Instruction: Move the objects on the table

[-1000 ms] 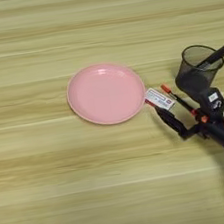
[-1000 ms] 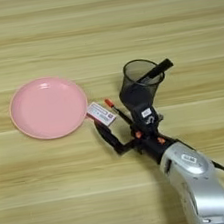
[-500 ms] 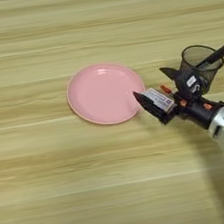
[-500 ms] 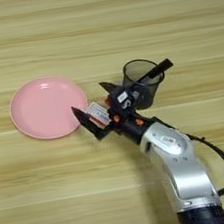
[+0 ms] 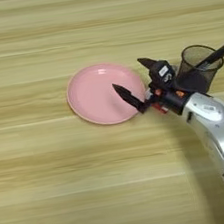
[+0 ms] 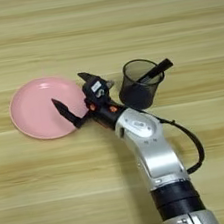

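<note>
A round pink plate lies on the light-wood table. My right gripper hangs over the plate's right rim, open wide. One black finger reaches over the plate and the other finger points up-left past the rim. Nothing is between them. A black wire-mesh pen cup stands just right of the gripper, with a black marker leaning out of it. A red-edged sliver of the card shows under the wrist; the rest of it is hidden.
The silver forearm runs from the bottom edge up to the gripper, with a black cable looping off its right side. The pen cup stands close behind the wrist.
The gripper has swung left, from beside the card to over the plate's right rim, and its fingers have stayed wide open. The plate and pen cup have not moved.
</note>
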Controlling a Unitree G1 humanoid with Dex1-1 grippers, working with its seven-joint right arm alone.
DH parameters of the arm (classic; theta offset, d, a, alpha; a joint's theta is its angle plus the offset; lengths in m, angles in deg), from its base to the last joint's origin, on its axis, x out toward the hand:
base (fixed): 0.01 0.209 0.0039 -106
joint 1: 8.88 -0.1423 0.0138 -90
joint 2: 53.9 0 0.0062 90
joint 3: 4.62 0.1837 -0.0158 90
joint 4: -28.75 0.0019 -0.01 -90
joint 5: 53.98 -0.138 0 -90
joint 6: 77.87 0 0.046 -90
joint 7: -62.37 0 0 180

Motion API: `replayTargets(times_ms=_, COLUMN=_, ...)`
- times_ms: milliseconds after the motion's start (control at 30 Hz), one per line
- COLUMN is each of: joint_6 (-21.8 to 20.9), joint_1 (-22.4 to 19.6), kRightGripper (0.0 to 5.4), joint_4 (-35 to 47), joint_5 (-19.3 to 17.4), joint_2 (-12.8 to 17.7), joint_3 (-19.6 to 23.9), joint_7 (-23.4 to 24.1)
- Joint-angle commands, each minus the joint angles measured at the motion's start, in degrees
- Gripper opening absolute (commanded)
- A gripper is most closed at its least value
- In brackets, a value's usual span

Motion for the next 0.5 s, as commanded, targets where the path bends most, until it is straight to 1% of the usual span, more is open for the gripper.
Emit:
replayTargets(times_ms=33, joint_6=1.11, joint_1=-6.86, kRightGripper=5.38, joint_4=1.97, joint_5=-2.2, joint_2=-0.58, joint_3=-0.16, joint_7=-0.91)
replayTargets(times_ms=233, joint_6=1.57, joint_1=-10.61, kRightGripper=5.38, joint_4=-0.69, joint_5=-0.41, joint_2=-1.85, joint_3=-2.24, joint_7=-0.76)
replayTargets(times_ms=333, joint_6=1.79, joint_1=-12.58, kRightGripper=5.38, joint_4=-3.38, joint_5=0.45, joint_2=-2.35, joint_3=-2.89, joint_7=-0.48)
replayTargets(times_ms=433, joint_6=2.71, joint_1=-14.53, kRightGripper=5.38, joint_4=-6.58, joint_5=-0.23, joint_2=-3.26, joint_3=-2.88, joint_7=-1.18)
replayTargets(times_ms=500, joint_6=2.58, joint_1=-16.13, kRightGripper=5.38, joint_4=-9.9, joint_5=-0.34, joint_2=-4.06, joint_3=-2.79, joint_7=-1.46)
